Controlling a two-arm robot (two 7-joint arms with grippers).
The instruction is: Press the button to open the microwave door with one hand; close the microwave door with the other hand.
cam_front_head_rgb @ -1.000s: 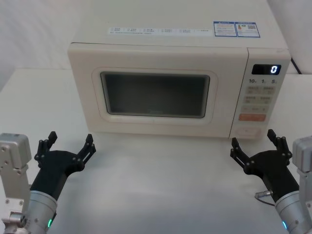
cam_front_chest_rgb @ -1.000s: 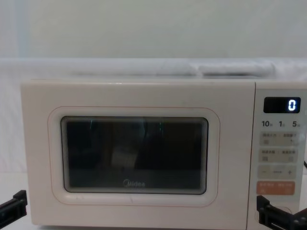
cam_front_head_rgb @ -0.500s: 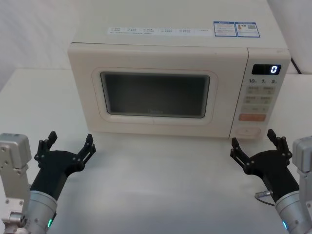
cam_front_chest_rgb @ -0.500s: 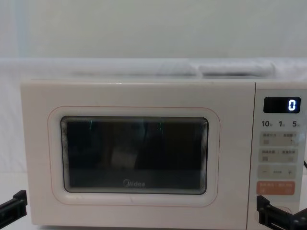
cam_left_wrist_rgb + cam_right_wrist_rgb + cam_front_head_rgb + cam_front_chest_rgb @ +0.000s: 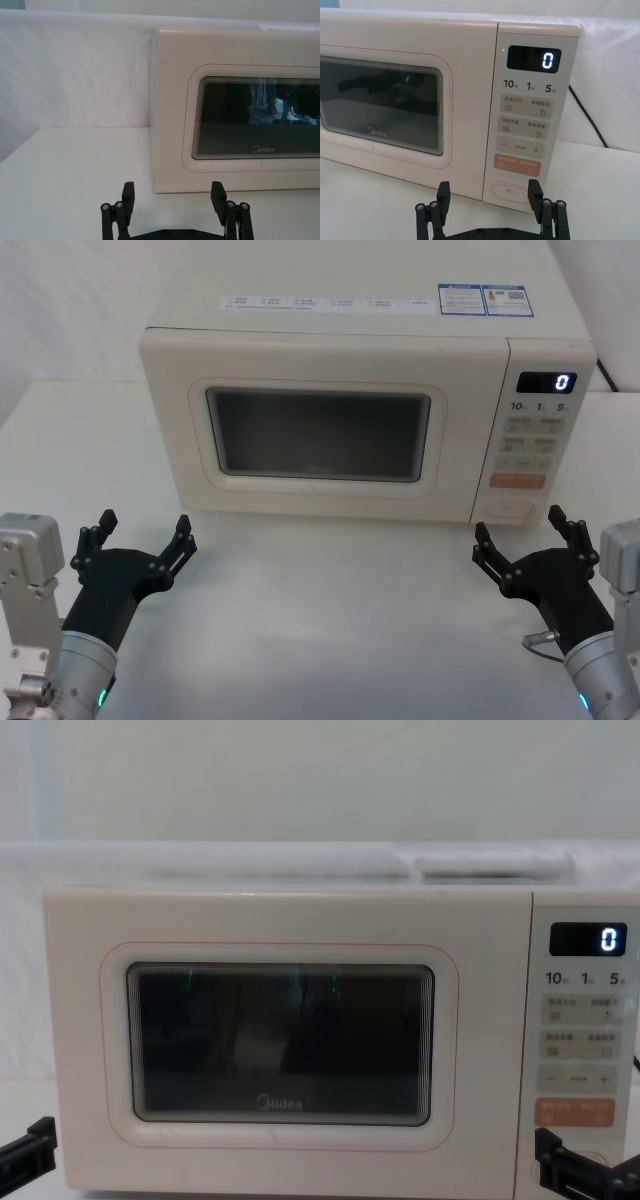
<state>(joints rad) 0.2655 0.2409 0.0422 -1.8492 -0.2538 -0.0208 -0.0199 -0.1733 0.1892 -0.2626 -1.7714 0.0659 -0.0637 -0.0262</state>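
Note:
The cream microwave stands at the back of the white table, its display reading "0". The microwave door with its dark window is shut flush. The button, a wide cream pill, sits at the bottom of the control panel under the orange key. My right gripper is open, low on the table just in front of the button and apart from it. My left gripper is open near the table's front left, short of the door's left corner.
A black power cord runs down behind the microwave's right side. White table surface lies between the two arms. A pale wall backs the oven.

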